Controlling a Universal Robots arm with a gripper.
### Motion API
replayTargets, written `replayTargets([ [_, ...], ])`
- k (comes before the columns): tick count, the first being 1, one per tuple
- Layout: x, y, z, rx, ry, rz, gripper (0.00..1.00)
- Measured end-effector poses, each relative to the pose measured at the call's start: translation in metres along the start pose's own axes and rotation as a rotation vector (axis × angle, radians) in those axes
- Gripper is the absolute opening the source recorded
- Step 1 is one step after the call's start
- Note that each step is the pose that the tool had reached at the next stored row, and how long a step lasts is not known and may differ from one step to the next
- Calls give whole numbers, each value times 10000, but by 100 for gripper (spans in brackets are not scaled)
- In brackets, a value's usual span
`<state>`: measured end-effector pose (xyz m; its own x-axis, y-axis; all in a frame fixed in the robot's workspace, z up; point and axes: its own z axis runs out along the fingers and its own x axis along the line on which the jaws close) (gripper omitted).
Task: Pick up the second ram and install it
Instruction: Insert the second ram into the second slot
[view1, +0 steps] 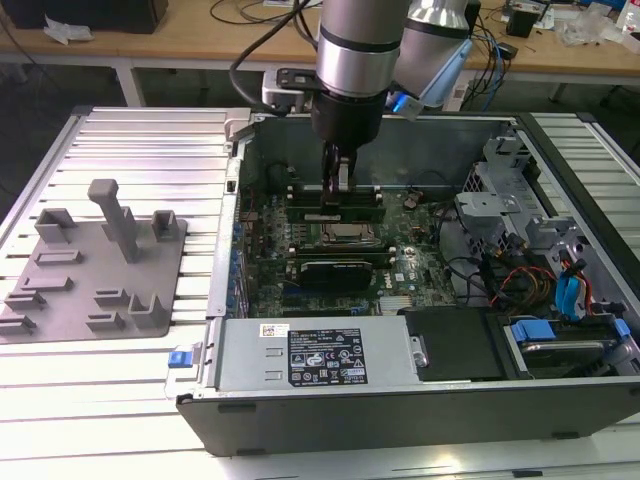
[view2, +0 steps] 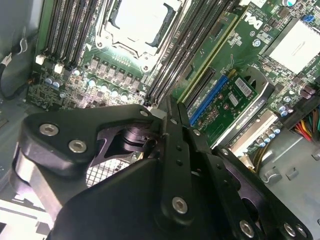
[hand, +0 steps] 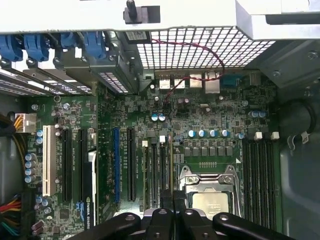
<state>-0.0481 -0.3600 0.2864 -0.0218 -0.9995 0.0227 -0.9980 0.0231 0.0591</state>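
Arm (view1: 355, 50) – vertical, reaching down into the open case (view1: 400, 410) | gripper (view1: 337, 195) fingers (view2: 176, 130) narrow, pressed together | exterior view: gray holder blocks (view1: 100, 260) at 9 o'clock of the case; first wrist view: blue latches (hand: 30, 47) | second ram (view1: 365, 213) – thin green stick along the slots, at 12 o'clock of the CPU socket (view1: 345, 237), beneath the fingertips.

A black label (view1: 328, 357) crowded with fine white print, too small to read, sits on the grey power supply (view1: 240, 362) on the near side of the CPU socket (view1: 345, 233) in the exterior view, with a small barcode sticker (view1: 270, 331) at its corner. In the second wrist view, a white printed logo (view2: 252, 20) marks the green motherboard (view2: 240, 45) just beside the socket.
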Motion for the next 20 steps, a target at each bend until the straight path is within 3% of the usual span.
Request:
replayTargets([
  [11,-3,-13,124,0,0,0,9],
  [20,-3,-22,155,-2,-1,-1,9],
])
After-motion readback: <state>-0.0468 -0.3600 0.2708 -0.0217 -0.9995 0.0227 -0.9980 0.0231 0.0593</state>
